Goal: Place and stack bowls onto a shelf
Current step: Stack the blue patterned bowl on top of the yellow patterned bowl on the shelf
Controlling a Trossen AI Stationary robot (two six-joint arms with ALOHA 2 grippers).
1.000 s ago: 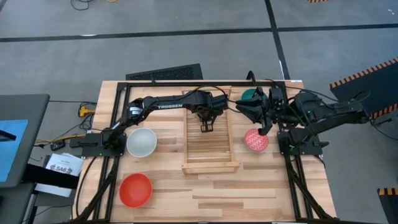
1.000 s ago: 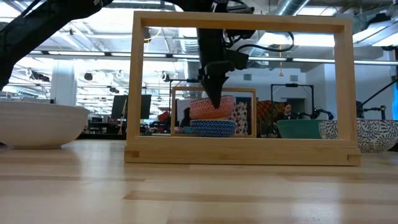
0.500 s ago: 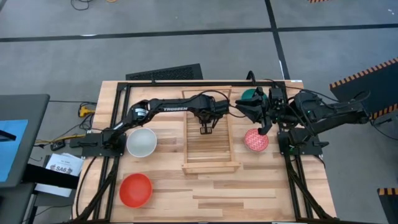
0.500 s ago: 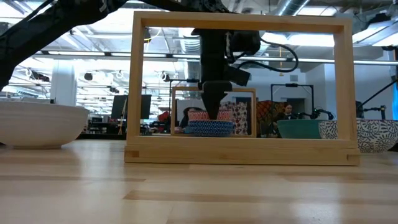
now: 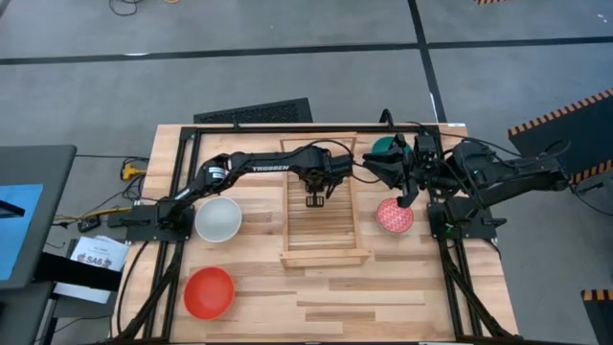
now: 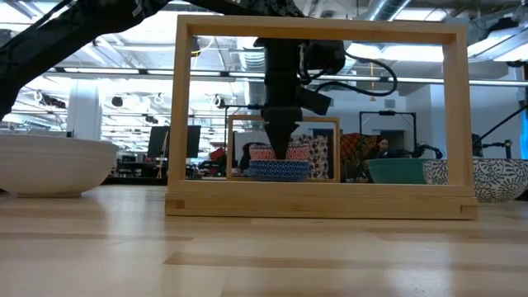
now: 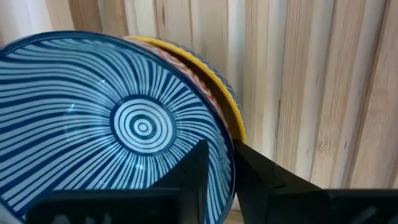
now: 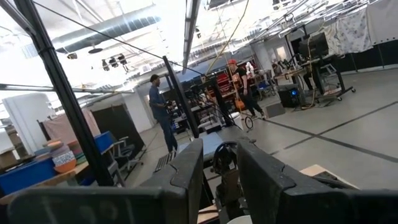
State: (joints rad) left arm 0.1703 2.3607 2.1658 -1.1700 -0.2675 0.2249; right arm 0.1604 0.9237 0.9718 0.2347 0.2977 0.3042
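The shelf lies lengthwise in the table's middle. On its far part a bowl with a blue-striped inside and a red-patterned outside sits nested in a bowl with a yellow inside and a blue-patterned outside. My left gripper points down over this stack, slightly open, its fingers on either side of the top bowl's rim. My right gripper is held up at the table's right side, open, with nothing between its fingers. My left gripper comes from above with one finger inside the blue-striped bowl and the other outside, the rim between them. A gap shows beside the inner finger. Whether the outer finger touches the rim I cannot tell. The bowl rests in the yellow bowl.
A white bowl and a red bowl stand left of the shelf. A pink speckled bowl and a teal bowl stand to its right, under and behind the right arm. The shelf's near part is bare slats.
My left gripper has gone down onto the shelf's far part with the striped bowl. The bowl hung tilted above the blue-patterned bowl a second ago and now sits nested in it. For the last half second the arm has kept still.
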